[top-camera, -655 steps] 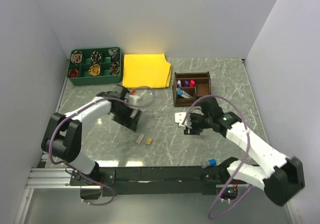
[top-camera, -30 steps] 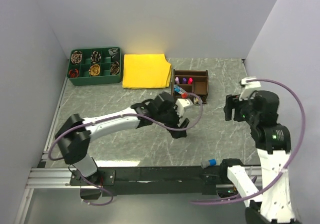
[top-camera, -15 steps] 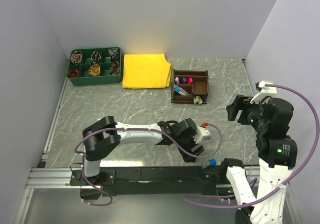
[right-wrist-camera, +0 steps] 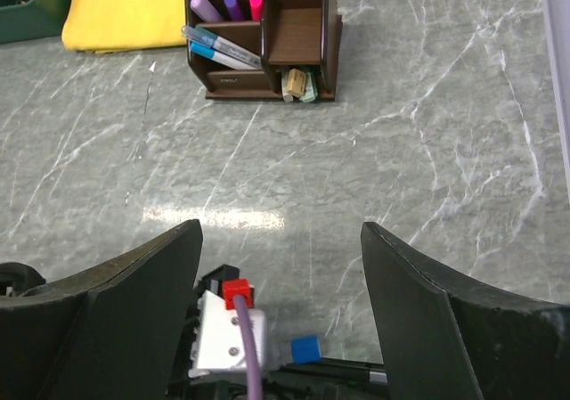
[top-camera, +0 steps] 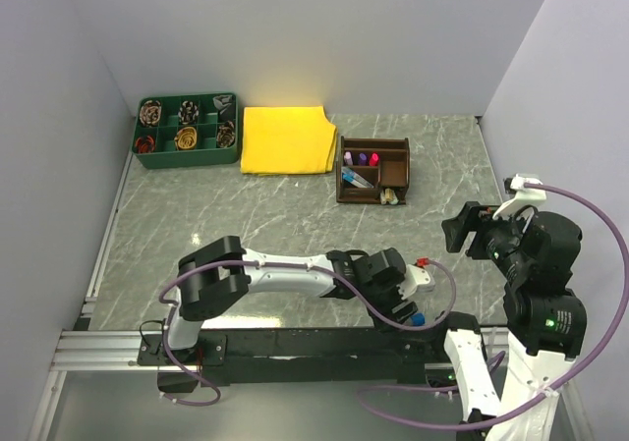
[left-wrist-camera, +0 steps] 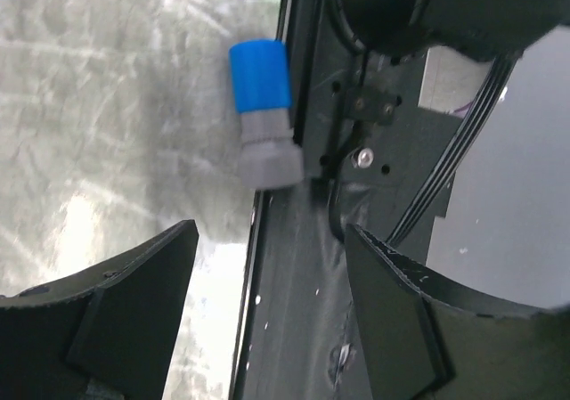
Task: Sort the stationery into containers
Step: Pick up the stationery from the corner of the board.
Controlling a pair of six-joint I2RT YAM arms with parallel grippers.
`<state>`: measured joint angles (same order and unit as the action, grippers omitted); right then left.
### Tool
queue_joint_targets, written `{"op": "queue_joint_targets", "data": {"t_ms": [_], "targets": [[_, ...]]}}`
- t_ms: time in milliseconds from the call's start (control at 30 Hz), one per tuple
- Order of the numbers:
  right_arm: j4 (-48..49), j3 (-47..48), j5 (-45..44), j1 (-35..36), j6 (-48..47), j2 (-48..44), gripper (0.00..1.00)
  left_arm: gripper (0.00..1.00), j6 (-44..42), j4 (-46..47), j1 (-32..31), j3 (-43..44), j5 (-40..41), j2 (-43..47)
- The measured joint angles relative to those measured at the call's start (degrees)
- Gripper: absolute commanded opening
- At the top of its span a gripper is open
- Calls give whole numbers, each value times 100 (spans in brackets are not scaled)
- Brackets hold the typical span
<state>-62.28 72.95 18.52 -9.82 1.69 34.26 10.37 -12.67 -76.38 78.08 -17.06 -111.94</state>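
Swung from the wooden desk organiser (top-camera: 366, 196) to the table's (top-camera: 246, 225) 5 o'clock edge, the left gripper (left-wrist-camera: 267, 240) hovers, jaws apart, over the seemingly last loose blue-capped marker (left-wrist-camera: 264, 115), which it must next straddle and pinch, while the right gripper (right-wrist-camera: 280, 240) hangs wide open and empty.

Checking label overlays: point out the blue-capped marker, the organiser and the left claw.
blue-capped marker (left-wrist-camera: 265, 115): left wrist view, where cap meets grey barrel.
organiser (right-wrist-camera: 236, 82): right wrist view, front wall.
left claw (left-wrist-camera: 270, 240): left wrist view, midway between its open fingertips.
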Motion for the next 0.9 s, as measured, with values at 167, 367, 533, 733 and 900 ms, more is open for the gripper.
{"op": "queue_joint_targets", "data": {"t_ms": [167,367,533,733,900], "targets": [[-15,-9,42,-116,20,-2,80,73,50,2,-76,308,0,-310],[-98,-37,42,-153,17,-90,79,72,142,-9,-92,372,0,-494],[-133,-125,44,-203,17,-175,79,71,157,-11,-98,516,0,-651],[-155,-199,66,-275,20,-184,78,68,160,-13,-101,678,2,-809],[-164,-205,70,-289,22,-188,77,61,164,-11,-103,745,2,-883]]}}
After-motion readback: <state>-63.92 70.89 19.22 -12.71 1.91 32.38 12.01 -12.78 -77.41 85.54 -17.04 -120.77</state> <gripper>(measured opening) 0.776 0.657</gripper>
